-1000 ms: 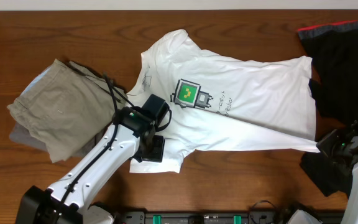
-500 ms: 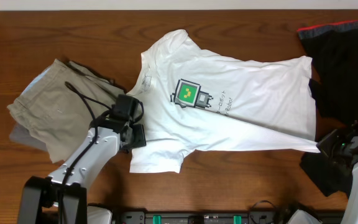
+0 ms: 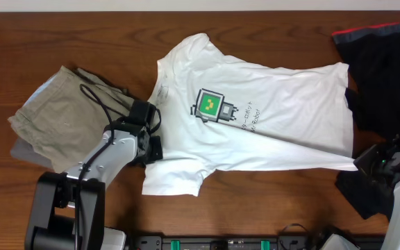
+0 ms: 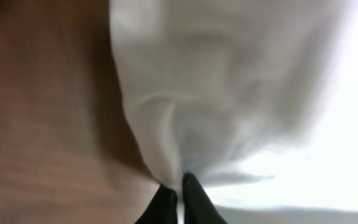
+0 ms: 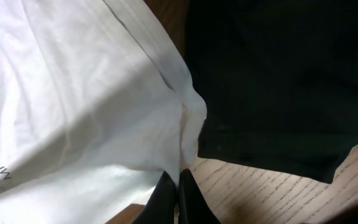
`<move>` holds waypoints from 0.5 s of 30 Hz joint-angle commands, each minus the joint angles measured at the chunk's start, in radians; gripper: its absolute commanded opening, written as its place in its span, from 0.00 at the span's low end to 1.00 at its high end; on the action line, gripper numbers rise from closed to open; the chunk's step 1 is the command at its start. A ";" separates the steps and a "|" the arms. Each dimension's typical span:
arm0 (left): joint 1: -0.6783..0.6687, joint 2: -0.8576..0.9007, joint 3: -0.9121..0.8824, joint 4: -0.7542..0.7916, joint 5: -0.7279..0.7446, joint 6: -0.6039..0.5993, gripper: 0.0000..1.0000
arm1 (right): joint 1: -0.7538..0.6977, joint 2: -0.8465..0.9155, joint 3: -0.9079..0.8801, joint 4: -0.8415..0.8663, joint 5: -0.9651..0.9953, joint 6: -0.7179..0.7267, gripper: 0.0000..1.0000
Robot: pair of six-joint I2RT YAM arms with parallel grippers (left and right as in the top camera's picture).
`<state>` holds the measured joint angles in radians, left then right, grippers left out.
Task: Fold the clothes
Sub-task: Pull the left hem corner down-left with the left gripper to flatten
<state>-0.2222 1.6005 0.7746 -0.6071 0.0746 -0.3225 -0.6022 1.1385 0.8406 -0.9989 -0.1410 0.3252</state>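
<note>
The clothes, a white T-shirt (image 3: 276, 135) with a green-and-grey robot print (image 3: 212, 105), lies spread flat across the middle of the table. My left gripper (image 3: 154, 148) is at the shirt's left edge, just above the lower sleeve. In the left wrist view it (image 4: 180, 183) is shut, pinching a ridge of the white cloth (image 4: 229, 74). My right gripper (image 3: 362, 163) sits at the lower right hem corner. The right wrist view shows it (image 5: 179, 178) shut on that corner of the white fabric (image 5: 73, 93).
A khaki-beige folded garment (image 3: 64, 121) lies left of the shirt, under my left arm. A black garment with a red stripe (image 3: 387, 69) fills the right side and reaches down beside my right gripper, seen dark (image 5: 278, 74) next to the hem. Wood tabletop (image 3: 82, 42) surrounds them.
My left gripper moved left and up from the lower sleeve to the shirt's left edge and shut on the cloth. The sleeve shifted slightly left. The right arm has not moved.
</note>
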 commanded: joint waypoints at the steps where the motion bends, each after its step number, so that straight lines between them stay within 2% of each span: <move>1: 0.003 0.024 -0.053 -0.095 0.034 -0.083 0.06 | -0.006 -0.003 0.012 0.006 0.003 0.003 0.01; 8: 0.003 -0.140 -0.053 -0.293 0.034 -0.125 0.06 | -0.006 -0.003 0.012 -0.014 0.014 0.003 0.01; 15: 0.003 -0.287 -0.053 -0.339 0.034 -0.117 0.06 | -0.006 -0.003 0.012 -0.014 0.013 0.003 0.01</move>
<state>-0.2226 1.3609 0.7204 -0.9401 0.1062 -0.4294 -0.6022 1.1385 0.8406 -1.0134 -0.1398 0.3252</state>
